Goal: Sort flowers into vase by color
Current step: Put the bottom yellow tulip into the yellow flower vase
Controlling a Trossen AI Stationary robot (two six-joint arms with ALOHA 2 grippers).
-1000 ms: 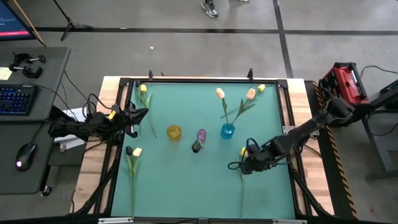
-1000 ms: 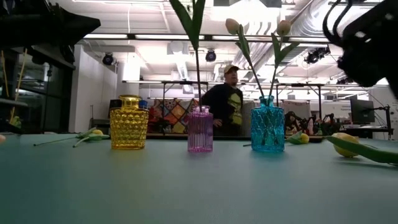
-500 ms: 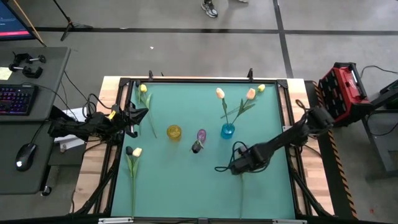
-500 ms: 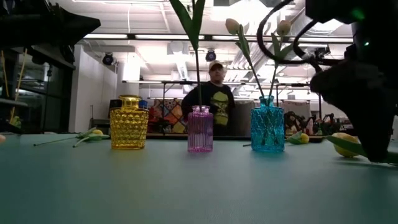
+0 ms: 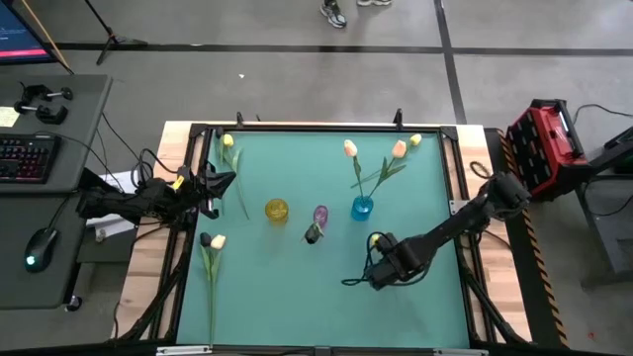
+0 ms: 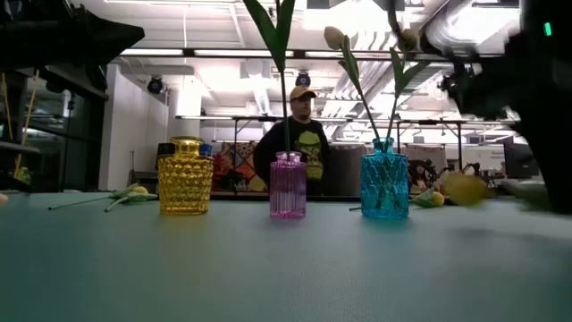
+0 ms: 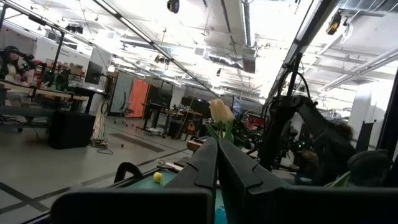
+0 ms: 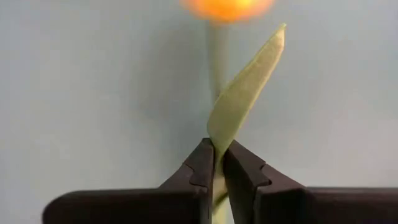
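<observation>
Three small vases stand in a row mid-table: yellow (image 5: pixel 277 210), purple (image 5: pixel 319 215) with a dark flower (image 5: pixel 314 233), and blue (image 5: pixel 362 208) with two peach-pink flowers (image 5: pixel 349 148). My right gripper (image 5: pixel 379 275), near the table's right front, is shut on a yellow flower (image 8: pixel 227 6), whose head (image 6: pixel 465 189) shows just off the table. My left gripper (image 5: pixel 226 181) waits shut at the left edge. Loose flowers lie flat on the mat: a yellow one (image 5: pixel 228 141), another yellow one (image 5: pixel 415 139), and a dark and cream-white pair (image 5: pixel 212 241). My right gripper pinches the yellow flower's green stem (image 8: pixel 216 163) between its two fingers, where a leaf (image 8: pixel 245 93) springs from it, some way below the head. The fingers come from above, pointing down at the mat. The head hangs clear of the table; the stem's lower end is hidden.
A black frame (image 5: pixel 326 127) rims the green mat. A person (image 6: pixel 299 134) stands beyond the far edge. A red case (image 5: pixel 542 143) sits off the table to the right, a desk with a keyboard (image 5: pixel 25 158) to the left. Bare mat lies in front of the vases.
My right gripper has moved toward the table's left and near edge, over the yellow flower lying there, and has taken hold of it. The flower's head has risen off the mat and shifted toward the vases.
</observation>
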